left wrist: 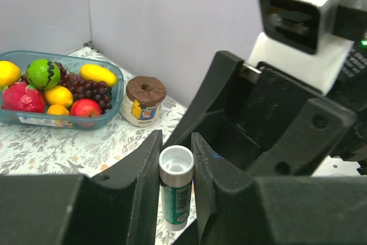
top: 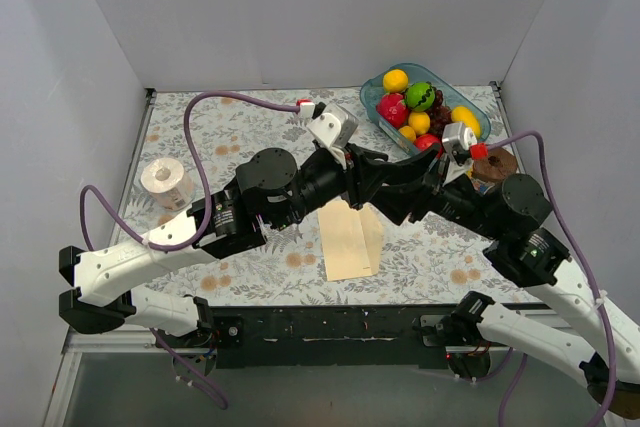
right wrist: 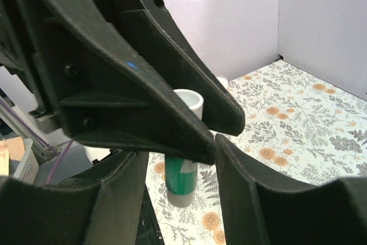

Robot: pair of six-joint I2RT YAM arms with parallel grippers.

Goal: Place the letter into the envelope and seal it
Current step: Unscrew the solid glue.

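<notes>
Black fingers [left wrist: 146, 185] of the left gripper [left wrist: 176, 144] are clamped on a glue stick [left wrist: 174, 199], one pad on each side of the tube. The tube is upright, with a white open rim on top and a green label below; no cap shows on it. The right gripper [right wrist: 180, 162] faces the left one head-on with its jaws apart. One finger sits on either side of the same tube, with a gap showing on both sides, so it is not gripping. Both grippers meet over mid-table. The tube's lower end shows against the floral cloth; it hangs well clear of it.

The envelope [top: 345, 247] is pale cream paper lying flat on the table [top: 250, 127], at 6 o'clock from the meeting grippers in the top view. Its far end is hidden beneath them. A strip of slightly different tone runs along its 3 o'clock edge. I cannot tell whether that strip is the letter or part of the envelope, and the letter is not made out separately.

Further out:
- At 1 o'clock is a blue-green tray [top: 480, 115] of mixed fruit.
- At 3 o'clock, just beside the right arm, is a small wrapped paper roll with a brown top.
- At 9 o'clock, well apart, a toilet paper roll [top: 165, 182] stands near the left wall.

Purple cables [top: 215, 97] loop off both arms.
</notes>
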